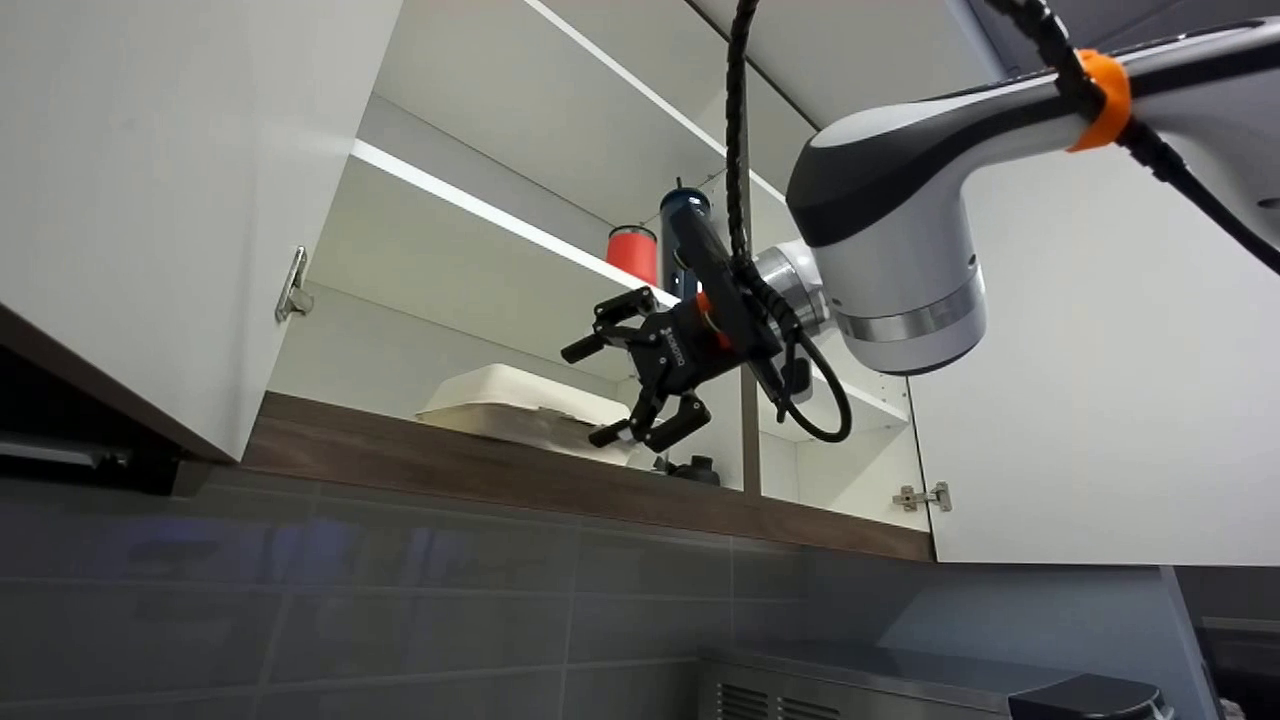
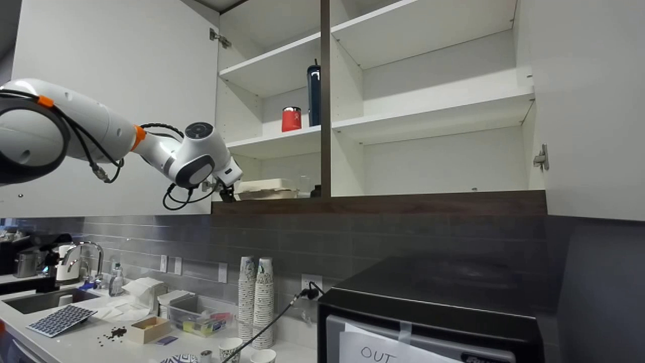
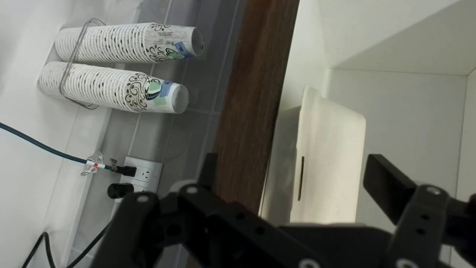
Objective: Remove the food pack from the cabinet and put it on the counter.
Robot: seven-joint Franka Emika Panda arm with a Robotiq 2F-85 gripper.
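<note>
The food pack, a closed off-white clamshell box, sits on the cabinet's lowest shelf behind the brown front edge. It shows in both exterior views and in the wrist view. The white cabinet has its doors open; its brown edge also crosses the wrist view. My gripper is open and empty in front of the box. In the wrist view the gripper's fingers are spread wide, one on each side of the box's outline, with no visible contact. The white counter lies below.
A red cup and a dark blue bottle stand on the shelf above. A small black object is beside the box. Stacked paper cups, a clear bin and a black microwave stand below. An open door flanks the cabinet.
</note>
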